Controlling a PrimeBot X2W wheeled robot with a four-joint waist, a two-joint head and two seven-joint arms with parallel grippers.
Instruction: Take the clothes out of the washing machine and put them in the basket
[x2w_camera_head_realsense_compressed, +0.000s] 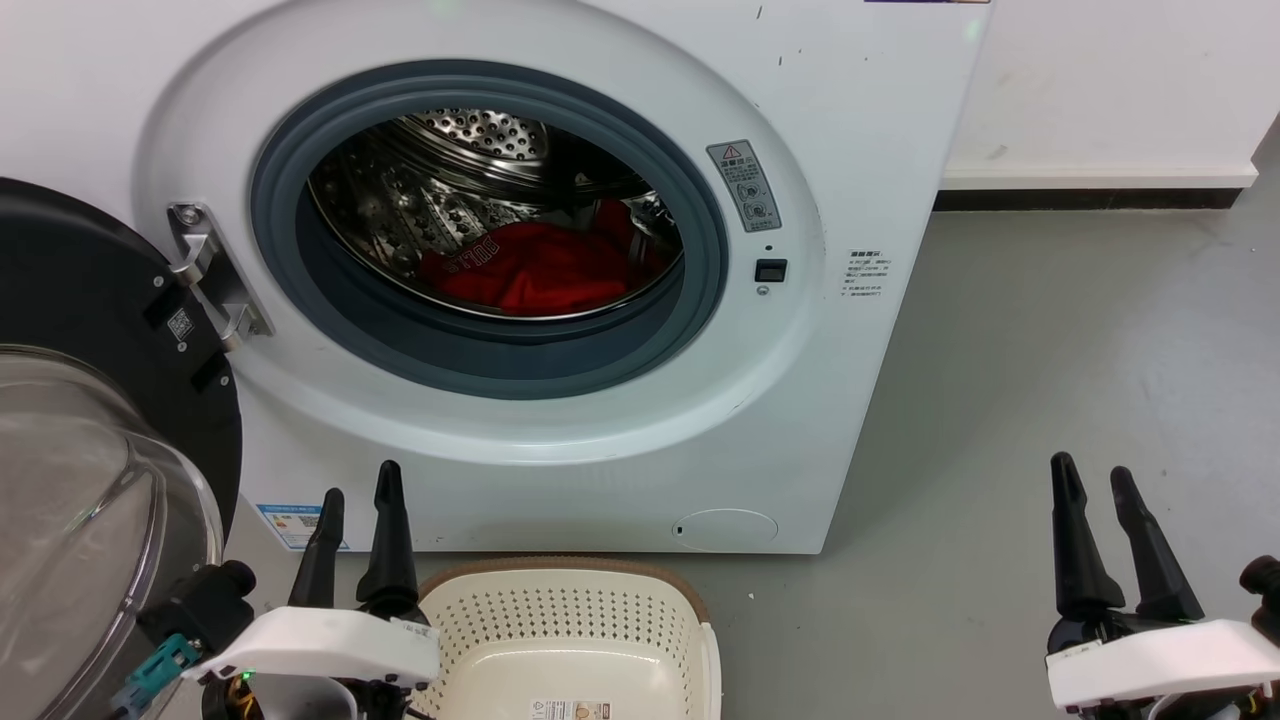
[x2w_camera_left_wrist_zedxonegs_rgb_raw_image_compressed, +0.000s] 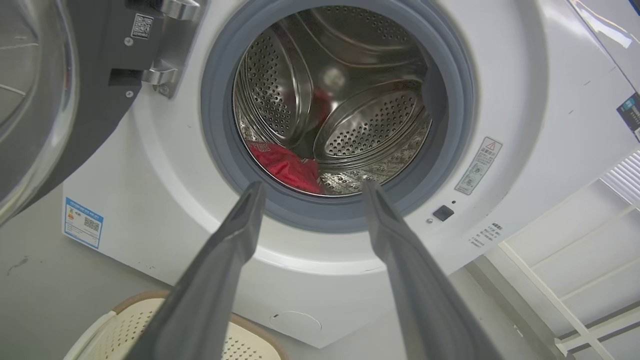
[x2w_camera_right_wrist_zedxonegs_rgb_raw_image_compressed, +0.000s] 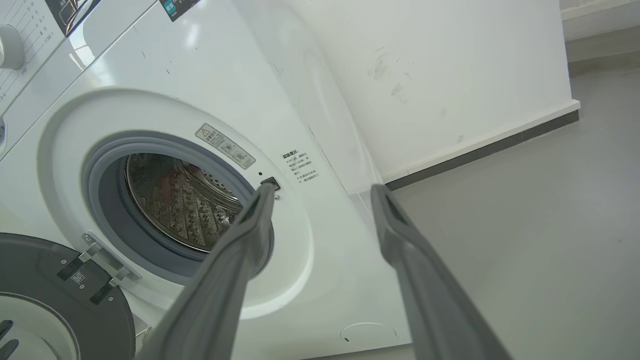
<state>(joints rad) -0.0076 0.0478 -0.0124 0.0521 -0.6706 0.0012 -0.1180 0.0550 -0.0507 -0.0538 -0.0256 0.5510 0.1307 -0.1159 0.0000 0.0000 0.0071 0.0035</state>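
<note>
Left gripper (x2w_camera_head_realsense_compressed: 360, 480), at 7 o'clock in the head view: jaws parted, holding nothing, pointing toward the washing machine (x2w_camera_head_realsense_compressed: 560, 440). Right gripper (x2w_camera_head_realsense_compressed: 1091, 464), at 4 o'clock: jaws parted, holding nothing, over the grey floor (x2w_camera_head_realsense_compressed: 1050, 350). Basket (x2w_camera_head_realsense_compressed: 560, 615), at 6 o'clock: cream, perforated, brown-rimmed, standing on the floor just before the machine's front and just beside the left gripper. Door (x2w_camera_head_realsense_compressed: 90, 330), at 9 o'clock: black-rimmed glass, swung open on its hinge. Clothes (x2w_camera_head_realsense_compressed: 540, 270), toward 12 o'clock: one red garment with white lettering, lying in the bottom of the perforated steel drum (x2w_camera_head_realsense_compressed: 420, 200) behind the grey door ring (x2w_camera_head_realsense_compressed: 500, 360), well apart from both grippers and from the basket.
</note>
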